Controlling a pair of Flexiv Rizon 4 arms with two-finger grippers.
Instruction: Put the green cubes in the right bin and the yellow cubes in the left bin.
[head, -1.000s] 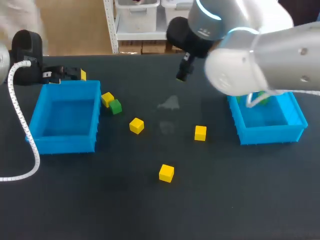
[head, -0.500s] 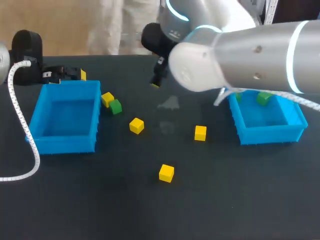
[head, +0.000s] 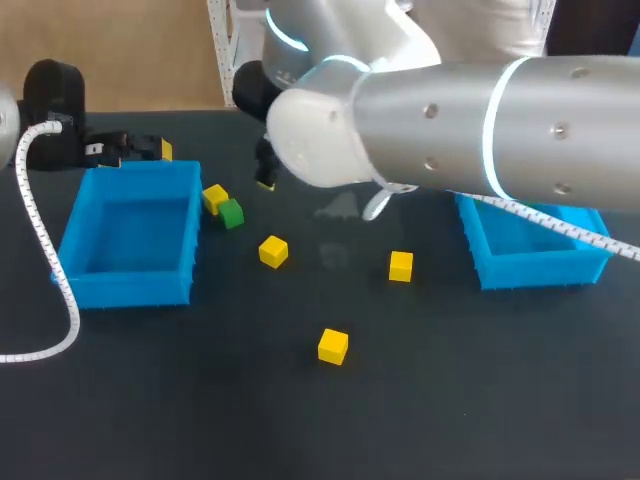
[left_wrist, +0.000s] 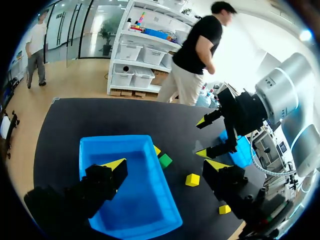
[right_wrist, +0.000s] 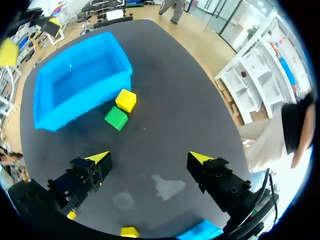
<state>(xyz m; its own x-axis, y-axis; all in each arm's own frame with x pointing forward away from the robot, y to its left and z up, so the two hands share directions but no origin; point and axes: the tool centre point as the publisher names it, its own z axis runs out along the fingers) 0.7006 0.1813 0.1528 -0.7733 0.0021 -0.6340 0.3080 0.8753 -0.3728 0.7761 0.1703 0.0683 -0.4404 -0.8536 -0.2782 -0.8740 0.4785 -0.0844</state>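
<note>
A green cube (head: 231, 214) lies against a yellow cube (head: 214, 197) just right of the left blue bin (head: 75, 240). Three more yellow cubes (head: 273, 251) (head: 400, 266) (head: 333, 346) are scattered mid-table. My right gripper (head: 266, 180) hangs open above the table, a little right of the green cube (right_wrist: 116, 118), which lies ahead of its fingers (right_wrist: 150, 158). My left gripper (left_wrist: 167, 164) stands open and empty behind the left bin (left_wrist: 150, 220). My right arm hides the back of the right bin (head: 540, 268).
A white coiled cable (head: 40, 250) runs along the left bin's outer side. Open dark table lies in front of both bins. My right arm spans the back of the table from the right side.
My right arm has swung left from near the right bin to a spot near the green cube, its gripper still open. The left arm and all cubes have stayed put.
</note>
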